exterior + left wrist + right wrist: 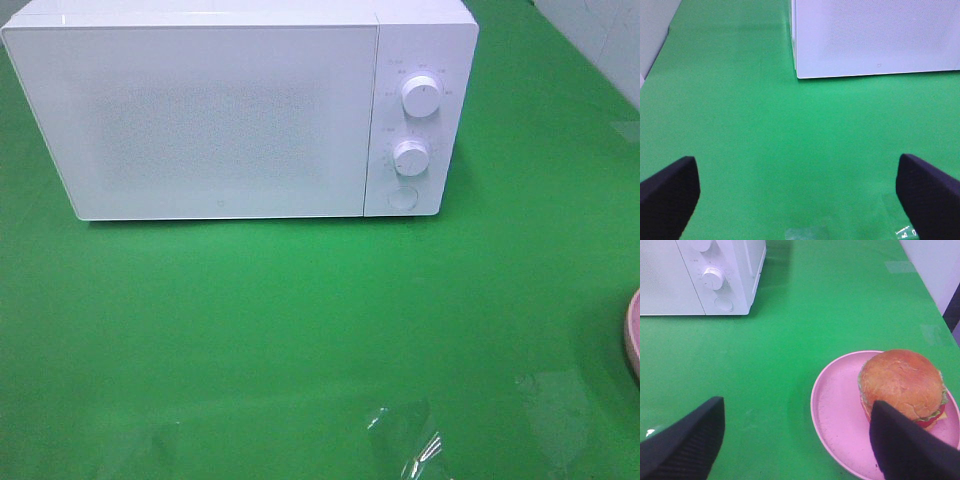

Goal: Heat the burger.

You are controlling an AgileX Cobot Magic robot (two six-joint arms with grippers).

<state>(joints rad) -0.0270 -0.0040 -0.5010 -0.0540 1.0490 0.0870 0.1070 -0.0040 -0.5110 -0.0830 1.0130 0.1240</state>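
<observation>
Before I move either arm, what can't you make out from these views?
- Microwave interior: door shut and opaque, exterior high.
- Burger: outside exterior high; only the pink plate rim shows at the frame edge.
- Burger's near side: behind a right gripper finger, right wrist.
- Dial markings: too small.

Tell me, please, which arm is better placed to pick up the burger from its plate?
The right. Its wrist view shows the burger on the pink plate just ahead of the open right gripper. The left gripper, also open, faces only green table and the microwave.
</observation>
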